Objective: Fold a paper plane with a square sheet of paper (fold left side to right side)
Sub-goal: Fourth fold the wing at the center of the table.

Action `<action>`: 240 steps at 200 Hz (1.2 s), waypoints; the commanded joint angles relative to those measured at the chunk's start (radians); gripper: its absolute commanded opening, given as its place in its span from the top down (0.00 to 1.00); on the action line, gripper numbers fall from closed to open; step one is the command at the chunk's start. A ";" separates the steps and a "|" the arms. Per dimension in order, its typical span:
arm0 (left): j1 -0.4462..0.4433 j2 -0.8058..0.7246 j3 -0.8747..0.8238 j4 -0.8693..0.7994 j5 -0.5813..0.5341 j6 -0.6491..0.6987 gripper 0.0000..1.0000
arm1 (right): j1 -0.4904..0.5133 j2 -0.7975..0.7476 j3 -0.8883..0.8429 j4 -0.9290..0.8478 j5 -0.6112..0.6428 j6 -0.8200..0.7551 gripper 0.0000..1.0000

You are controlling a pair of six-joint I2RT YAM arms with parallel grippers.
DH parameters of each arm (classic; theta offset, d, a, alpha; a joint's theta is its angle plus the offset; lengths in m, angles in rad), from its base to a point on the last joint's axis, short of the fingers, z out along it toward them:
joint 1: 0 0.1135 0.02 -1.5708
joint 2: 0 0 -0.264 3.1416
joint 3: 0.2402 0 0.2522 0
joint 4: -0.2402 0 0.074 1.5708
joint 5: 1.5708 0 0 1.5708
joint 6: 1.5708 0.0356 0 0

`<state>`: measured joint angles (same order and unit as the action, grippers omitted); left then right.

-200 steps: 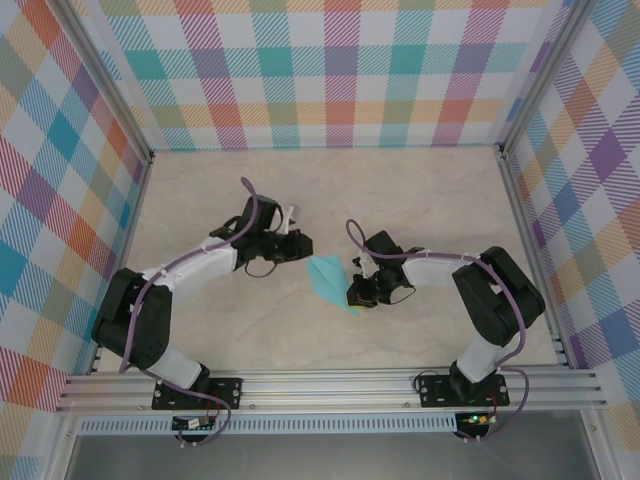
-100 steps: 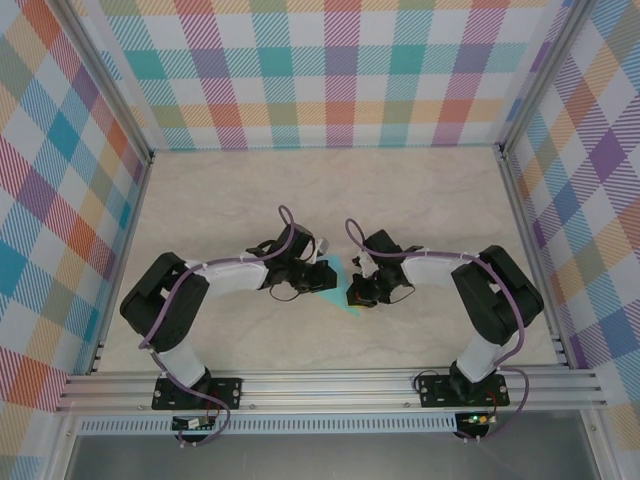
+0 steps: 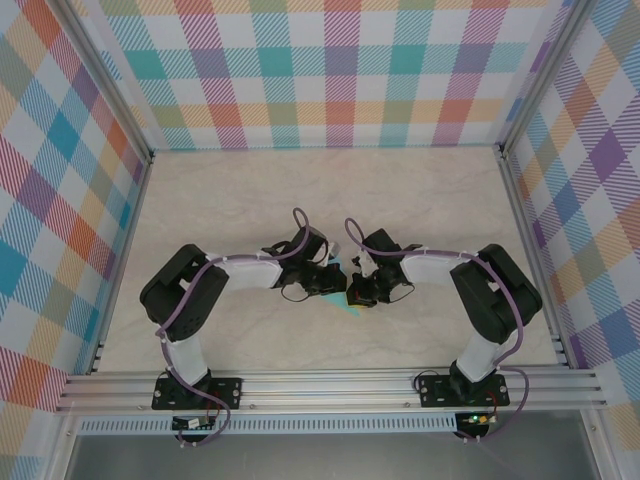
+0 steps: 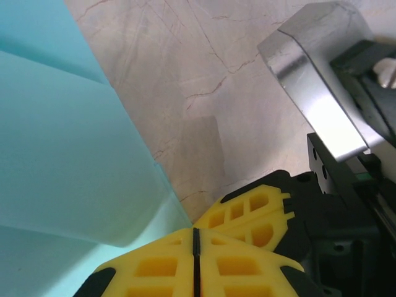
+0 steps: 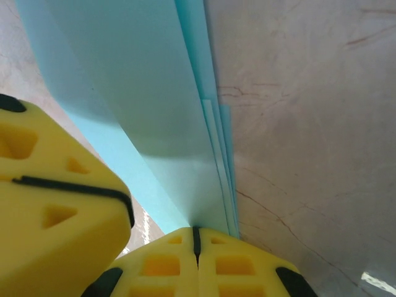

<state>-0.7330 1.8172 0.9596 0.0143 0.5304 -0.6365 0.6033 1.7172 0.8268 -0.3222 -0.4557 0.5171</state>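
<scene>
The thin, light blue-green paper (image 4: pixel 62 154) is folded into a few layers with straight, sharp edges and lies mid-tabletop (image 4: pixel 204 74), one pointed tip toward the near side.

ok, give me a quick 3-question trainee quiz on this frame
1. What is the right end effector pinching?
2. True or false: the left end effector is wide open.
3. Seen from above, the paper lies: A) in a far corner, B) between the two end effectors, C) at the near edge.
Key: 1 the paper; 2 false, the left end effector is shut; 3 B.
</scene>
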 commanded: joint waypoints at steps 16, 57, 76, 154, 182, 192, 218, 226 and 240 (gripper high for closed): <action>-0.014 0.040 0.024 0.000 -0.021 -0.005 0.92 | 0.012 0.072 -0.038 -0.105 0.116 -0.001 1.00; -0.015 0.046 0.008 -0.012 -0.055 -0.008 0.94 | 0.013 0.076 -0.040 -0.106 0.115 -0.002 1.00; -0.016 0.062 0.006 0.009 -0.037 -0.015 0.94 | 0.012 0.076 -0.038 -0.107 0.112 -0.002 1.00; 0.030 0.096 -0.016 -0.029 -0.102 0.058 0.95 | 0.012 0.079 -0.031 -0.147 0.137 -0.020 1.00; 0.079 0.100 -0.035 -0.020 -0.108 0.128 0.95 | 0.012 0.081 -0.034 -0.151 0.140 -0.024 1.00; 0.103 0.102 -0.035 -0.024 -0.104 0.157 0.95 | 0.012 0.079 -0.036 -0.151 0.138 -0.024 1.00; 0.172 0.095 -0.032 -0.008 -0.066 0.194 0.95 | 0.012 0.078 -0.040 -0.147 0.134 -0.022 1.00; 0.187 0.090 -0.030 -0.001 -0.055 0.206 0.95 | 0.012 0.078 -0.040 -0.146 0.132 -0.022 1.00; 0.205 0.085 -0.015 -0.003 -0.030 0.224 0.94 | 0.015 0.077 -0.041 -0.145 0.129 -0.023 1.00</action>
<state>-0.5972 1.8843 0.9524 0.0330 0.5602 -0.4904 0.6033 1.7256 0.8417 -0.3454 -0.4534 0.5087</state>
